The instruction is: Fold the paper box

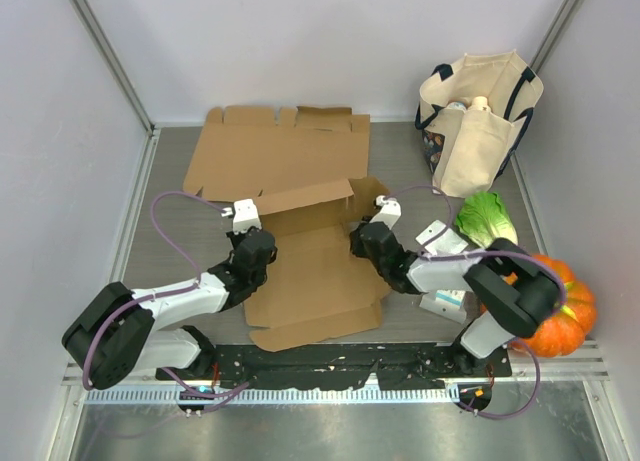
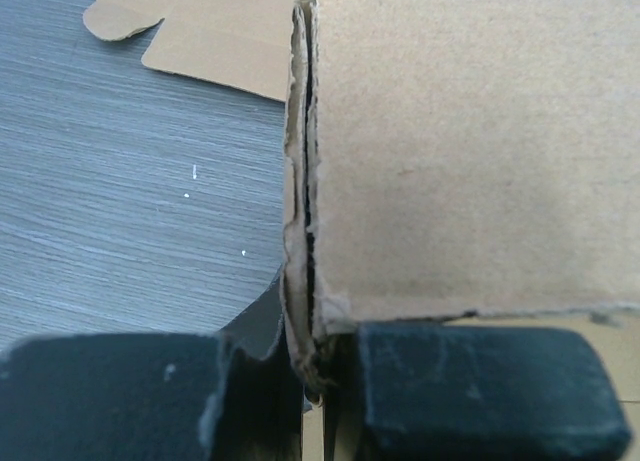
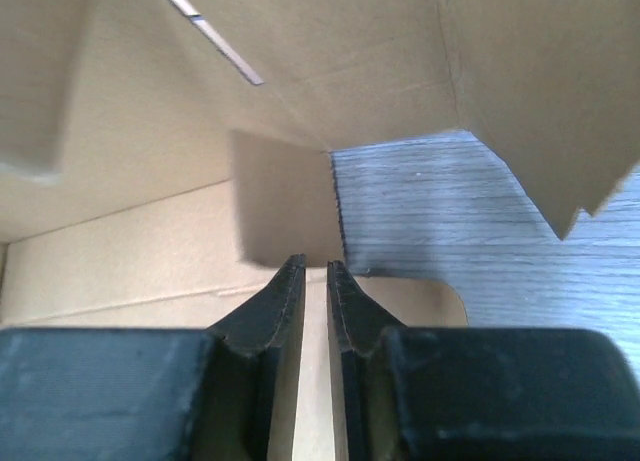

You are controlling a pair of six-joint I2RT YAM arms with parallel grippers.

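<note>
The box (image 1: 315,271) lies part-folded in the middle of the tabletop (image 1: 170,241), between the 2 arms. Its rear wall (image 1: 305,196) is lifted and its front panels are flat.

The left hand (image 1: 250,243) is clenched on the box's left side. In the wrist view, 2 layers of card stand pressed together between its fingers (image 2: 480,386). It seems to be pinching a folded-over wall, both to set the crease and to stop the box sliding.

The right hand (image 1: 362,239) sits at the box's right side, released. Its fingertips are a slit apart with no card between them, and they point at a small upright flap (image 3: 285,206) just ahead. I judge it is placed there to take or tuck that flap while the left side is pinned.

A 2nd flat sheet (image 1: 280,146) lies behind the box.
</note>
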